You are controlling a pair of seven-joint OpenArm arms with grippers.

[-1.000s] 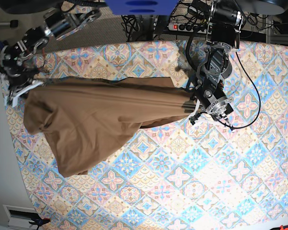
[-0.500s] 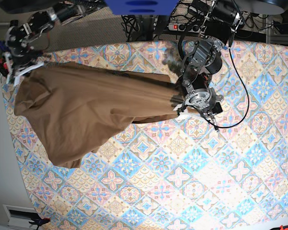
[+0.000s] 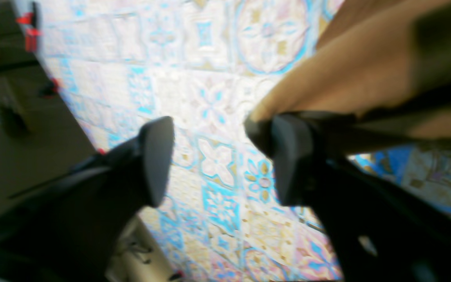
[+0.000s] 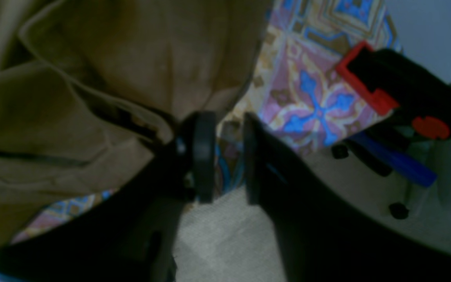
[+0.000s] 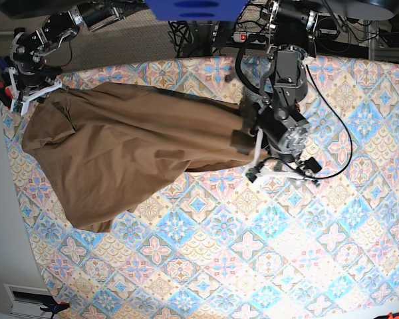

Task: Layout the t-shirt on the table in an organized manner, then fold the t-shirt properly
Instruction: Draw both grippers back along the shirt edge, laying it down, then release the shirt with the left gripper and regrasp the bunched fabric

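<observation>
Your left gripper [image 3: 217,156] is gaping wide beside the t-shirt [image 5: 133,153]; your right gripper [image 4: 225,156] is standing slightly parted at its corner, gripping nothing.

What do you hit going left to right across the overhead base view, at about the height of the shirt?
Right gripper → t-shirt → left gripper → bare table.

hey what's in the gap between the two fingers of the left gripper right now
Nothing is held there: the left wrist view shows only bare patterned table between the fingers of the left gripper. The t-shirt lies beside one finger.
</observation>
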